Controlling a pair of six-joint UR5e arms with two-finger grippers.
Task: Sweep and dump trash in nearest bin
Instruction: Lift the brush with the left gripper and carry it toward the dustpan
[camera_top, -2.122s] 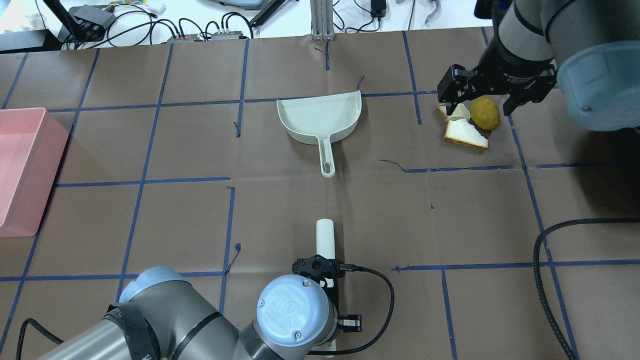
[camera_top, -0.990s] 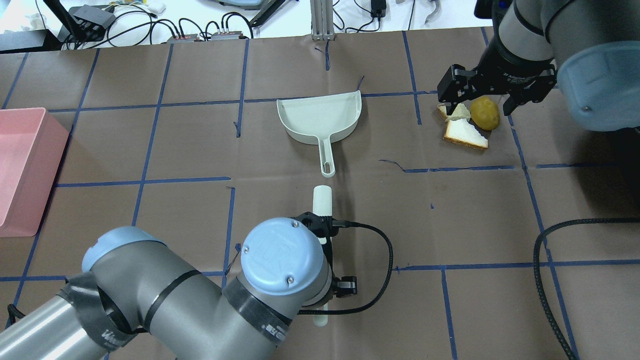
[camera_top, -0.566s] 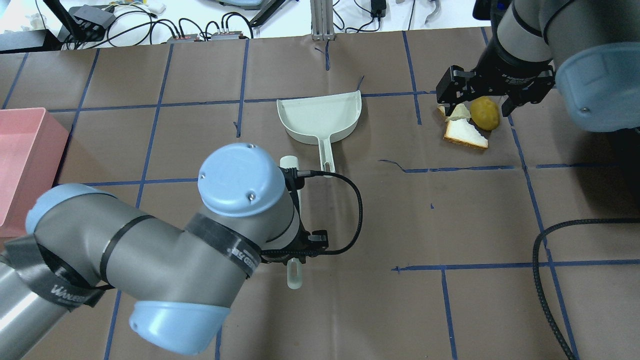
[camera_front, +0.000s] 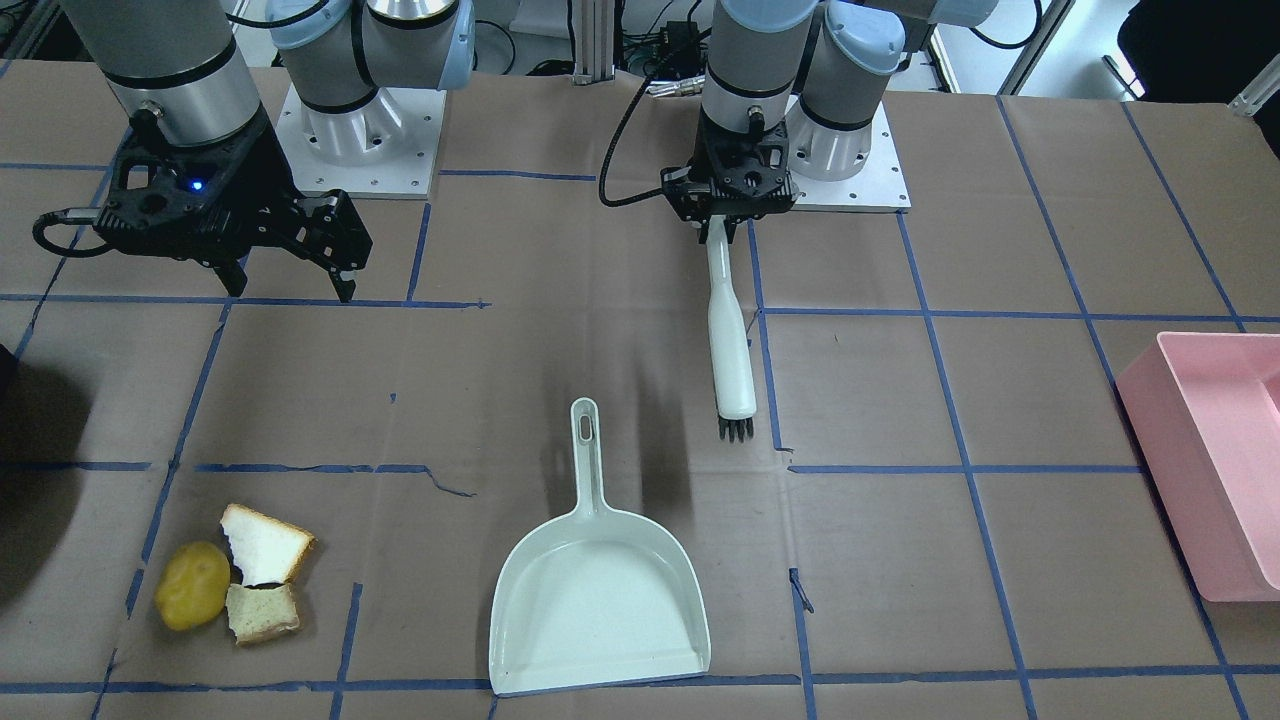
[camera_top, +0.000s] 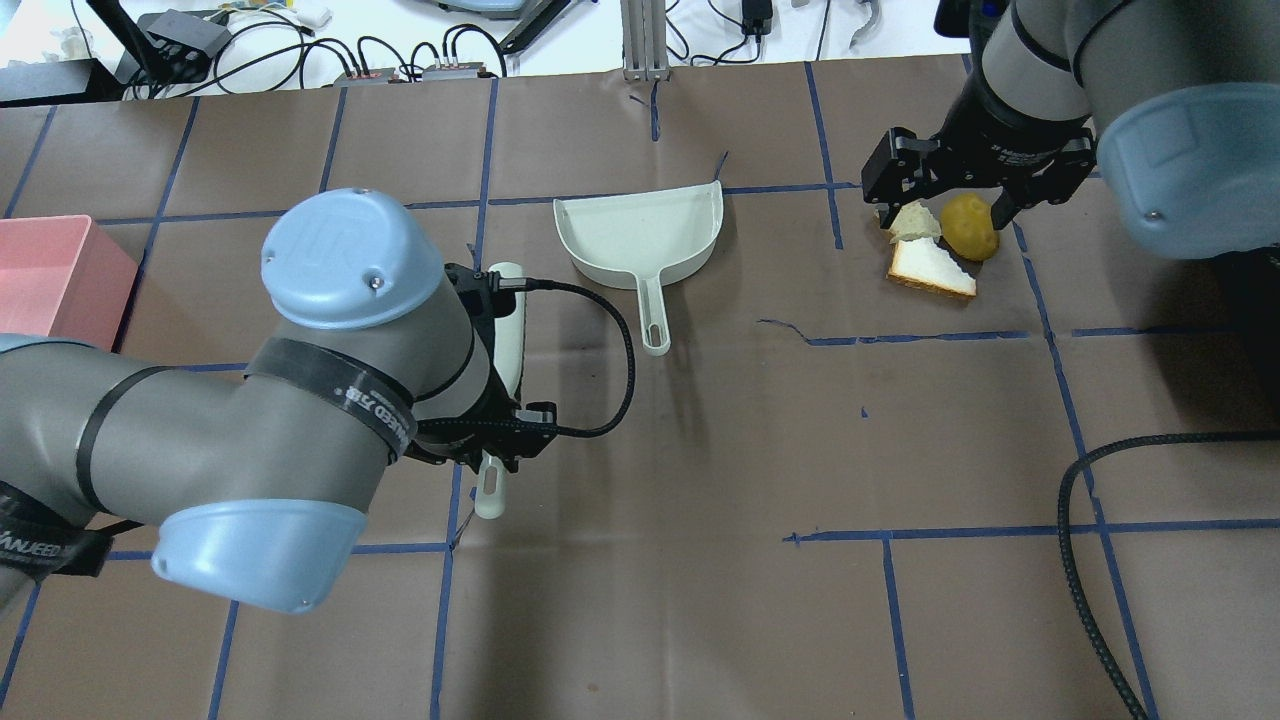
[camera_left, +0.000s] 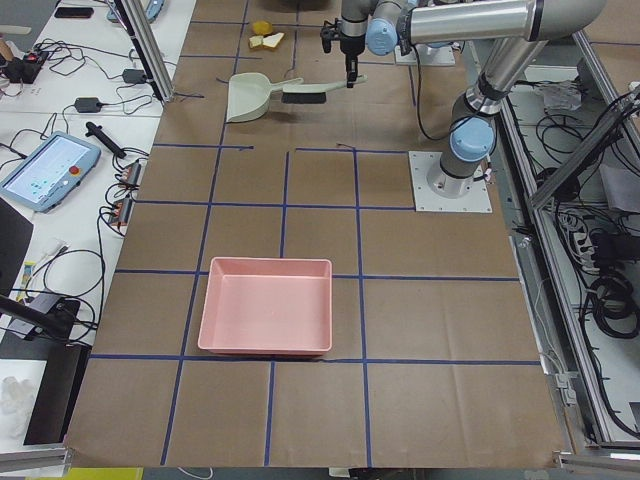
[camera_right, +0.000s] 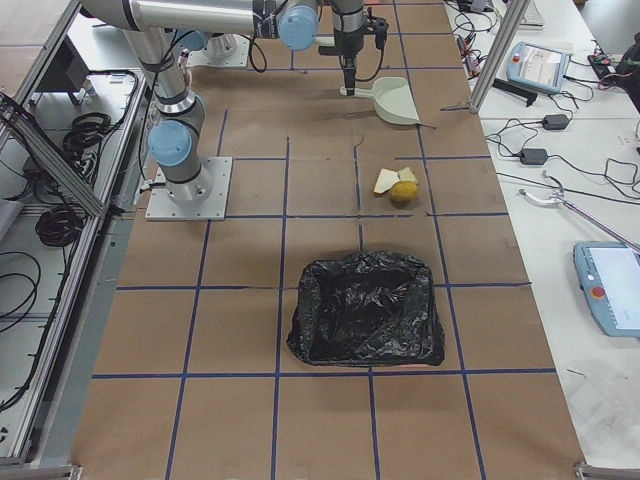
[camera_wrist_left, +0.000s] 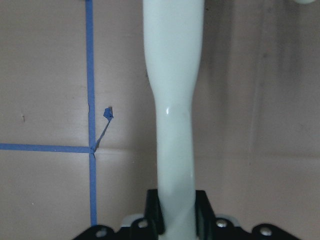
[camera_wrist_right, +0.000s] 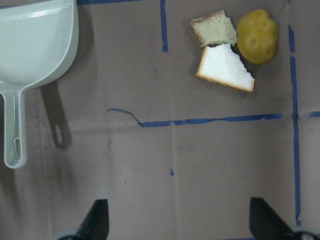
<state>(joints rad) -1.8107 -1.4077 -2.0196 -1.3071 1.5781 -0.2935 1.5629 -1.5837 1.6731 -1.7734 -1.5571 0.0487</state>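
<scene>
The trash lies in a small pile: a yellow potato-like lump (camera_front: 192, 598) and two bread pieces (camera_front: 265, 545) (camera_front: 262, 612). It also shows in the overhead view (camera_top: 970, 226) and the right wrist view (camera_wrist_right: 257, 36). My right gripper (camera_top: 945, 205) is open and empty, held high above the trash. My left gripper (camera_front: 728, 200) is shut on the handle of a white brush (camera_front: 730, 340), whose dark bristles (camera_front: 735, 430) point down at the table. The brush fills the left wrist view (camera_wrist_left: 175, 115). A pale green dustpan (camera_top: 640, 235) lies on the table between the brush and the trash.
A pink bin (camera_top: 50, 280) stands at the table's left end (camera_left: 265, 305). A bin lined with a black bag (camera_right: 368, 308) stands at the right end, past the trash. Brown paper with blue tape lines covers the table. A black cable (camera_top: 1090, 500) loops at the right.
My left arm has carried the brush forward and to the left, from the near middle to beside the dustpan's handle. The right gripper has shifted only slightly and stays open.
</scene>
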